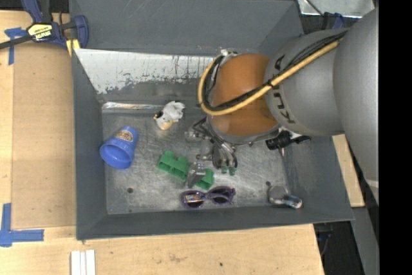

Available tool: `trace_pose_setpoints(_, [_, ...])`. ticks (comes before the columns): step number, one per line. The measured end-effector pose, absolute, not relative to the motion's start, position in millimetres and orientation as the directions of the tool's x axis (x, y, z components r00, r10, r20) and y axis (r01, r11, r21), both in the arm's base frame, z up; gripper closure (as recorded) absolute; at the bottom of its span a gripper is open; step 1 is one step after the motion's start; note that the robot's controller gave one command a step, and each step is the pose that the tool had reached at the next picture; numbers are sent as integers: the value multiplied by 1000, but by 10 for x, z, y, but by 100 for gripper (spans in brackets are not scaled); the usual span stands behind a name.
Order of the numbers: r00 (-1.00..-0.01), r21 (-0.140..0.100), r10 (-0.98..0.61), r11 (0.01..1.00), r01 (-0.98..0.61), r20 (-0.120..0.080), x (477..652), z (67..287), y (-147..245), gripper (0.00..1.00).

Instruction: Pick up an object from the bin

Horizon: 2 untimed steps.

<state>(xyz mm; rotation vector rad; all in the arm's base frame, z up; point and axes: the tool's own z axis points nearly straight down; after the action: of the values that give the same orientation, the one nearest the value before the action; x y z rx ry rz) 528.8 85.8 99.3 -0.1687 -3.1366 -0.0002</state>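
My gripper (212, 161) hangs below the orange wrist cover over the middle of the bin floor. Its tips reach down beside a green plastic toy (175, 164), whose right-hand part lies right under them. A pair of purple sunglasses (207, 196) lies just in front of the gripper, near the bin's front wall. A small white and tan toy figure (169, 115) sits behind and to the left of it.
A blue plastic cup (118, 149) lies on its side at the left of the bin. A small grey metal piece (284, 198) rests in the front right corner. The arm and its orange cover hide the right middle of the floor.
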Motion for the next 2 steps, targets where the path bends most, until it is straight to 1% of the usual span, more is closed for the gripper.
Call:
trace_pose_setpoints(1, [-980,0,197,980,197,0,5351,725,985,0])
trace_pose_setpoints(2, [-990,6,141,990,141,-23,5252,763,1022,100])
